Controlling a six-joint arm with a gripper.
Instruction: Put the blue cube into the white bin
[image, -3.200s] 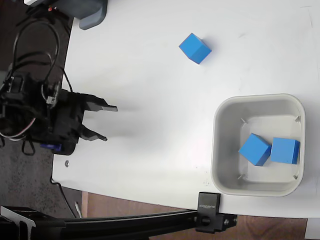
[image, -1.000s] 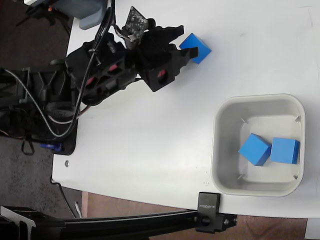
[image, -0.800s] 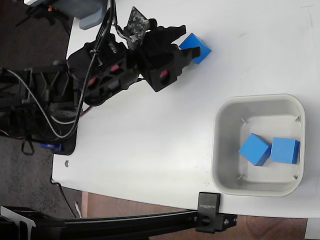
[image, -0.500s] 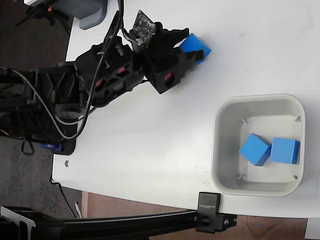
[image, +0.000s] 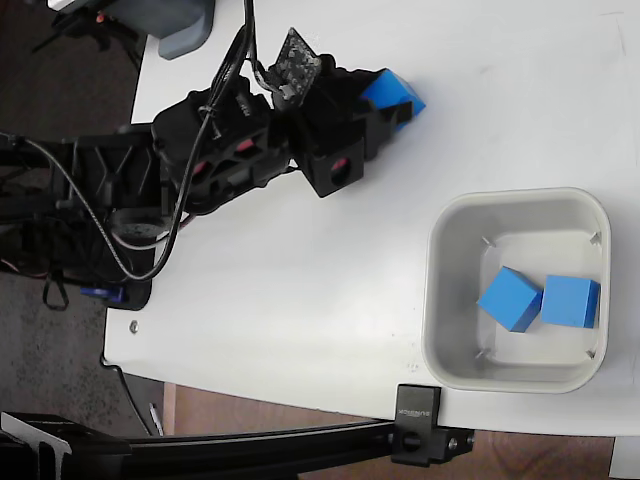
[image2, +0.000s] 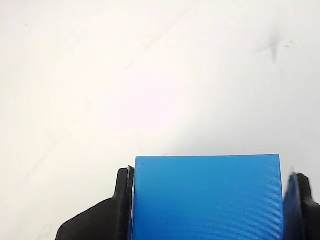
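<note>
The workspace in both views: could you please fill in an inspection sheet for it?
Surface: white table, bare around the things.
Job's things: blue cube on the table, between the pincer's fingers; white bin holds two other blue cubes.
Clutter: nothing seen.
Grippers: pincer around the cube; one finger touches its side, the other shows a slight gap.
Cables: black cables along the arm.
Surroundings: black clamp at the table's edge.

We record bright, even lighting; the glossy white table top (image2: 150, 75) blows out to glare (wrist view), shadows soft, focus sharp.
</note>
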